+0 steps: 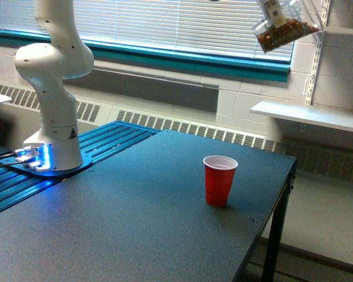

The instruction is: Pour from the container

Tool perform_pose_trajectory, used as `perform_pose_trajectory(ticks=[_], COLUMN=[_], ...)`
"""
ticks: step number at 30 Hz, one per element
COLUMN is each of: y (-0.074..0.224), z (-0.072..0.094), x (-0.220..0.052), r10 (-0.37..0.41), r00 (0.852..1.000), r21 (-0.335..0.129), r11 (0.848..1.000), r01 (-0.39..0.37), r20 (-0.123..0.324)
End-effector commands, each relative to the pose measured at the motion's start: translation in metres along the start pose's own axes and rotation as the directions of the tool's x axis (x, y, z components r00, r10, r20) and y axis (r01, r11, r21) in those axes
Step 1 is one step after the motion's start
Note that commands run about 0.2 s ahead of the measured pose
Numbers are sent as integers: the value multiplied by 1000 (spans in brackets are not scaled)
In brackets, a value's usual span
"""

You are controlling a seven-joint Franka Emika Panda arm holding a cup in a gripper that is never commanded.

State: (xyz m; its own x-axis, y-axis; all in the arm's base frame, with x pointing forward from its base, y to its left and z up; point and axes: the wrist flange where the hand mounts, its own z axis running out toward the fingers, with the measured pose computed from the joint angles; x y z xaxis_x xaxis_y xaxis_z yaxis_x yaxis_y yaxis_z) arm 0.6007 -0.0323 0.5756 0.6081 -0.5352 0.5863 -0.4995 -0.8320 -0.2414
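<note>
High at the far right: the clear container (285, 29) hangs tilted in the air, brown granular bits gathered low inside.
Gripper: mostly out of frame; I cannot tell how its jaws stand on the container.
Red cup (219, 180): upright and open on the dark table (135, 223), well below and to the left.
Arm base (54, 117): far left.
Pouring well: probably lower over the cup's mouth first, then tip slowly.

Blinds (182, 23) cover the window above a radiator (188, 128)
</note>
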Motion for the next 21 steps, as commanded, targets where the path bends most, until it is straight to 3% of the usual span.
perform_pose_trajectory(ticks=[1,21], y=[-1,4], z=[0,-5], x=[0,-3], r10=[-1,-101], r00=[1000,995], r21=[3,20], r11=[1000,995], r01=[1,102], r20=[0,-26])
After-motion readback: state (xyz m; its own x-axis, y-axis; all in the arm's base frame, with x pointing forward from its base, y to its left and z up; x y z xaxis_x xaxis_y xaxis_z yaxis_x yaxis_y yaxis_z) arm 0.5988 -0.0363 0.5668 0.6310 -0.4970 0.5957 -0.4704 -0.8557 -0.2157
